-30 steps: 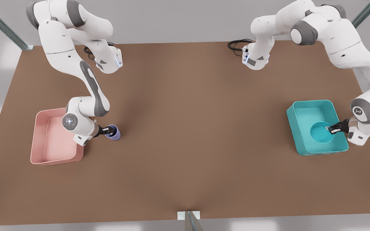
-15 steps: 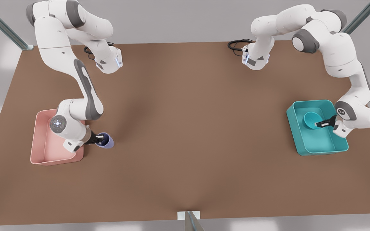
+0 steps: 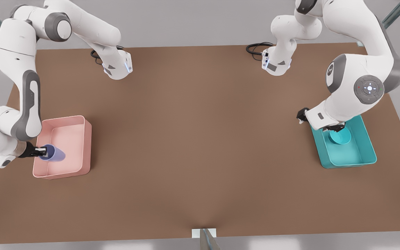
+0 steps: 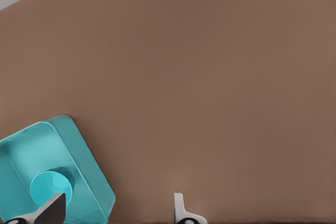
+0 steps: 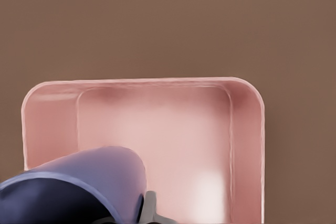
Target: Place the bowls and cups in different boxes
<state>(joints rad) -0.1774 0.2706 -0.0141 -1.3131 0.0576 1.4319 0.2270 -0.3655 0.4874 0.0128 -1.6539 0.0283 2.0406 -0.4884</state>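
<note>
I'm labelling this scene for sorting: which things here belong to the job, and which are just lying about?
Job:
lavender cup, held by the right gripper over the pink box
teal bowl in the teal box, left gripper open above it

Lying about:
black cables at the table's far edge
brown table

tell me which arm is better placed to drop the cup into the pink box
The right arm. Its gripper already holds the cup over the pink box. The left gripper is across the table, open above the bowl in the teal box.
</note>
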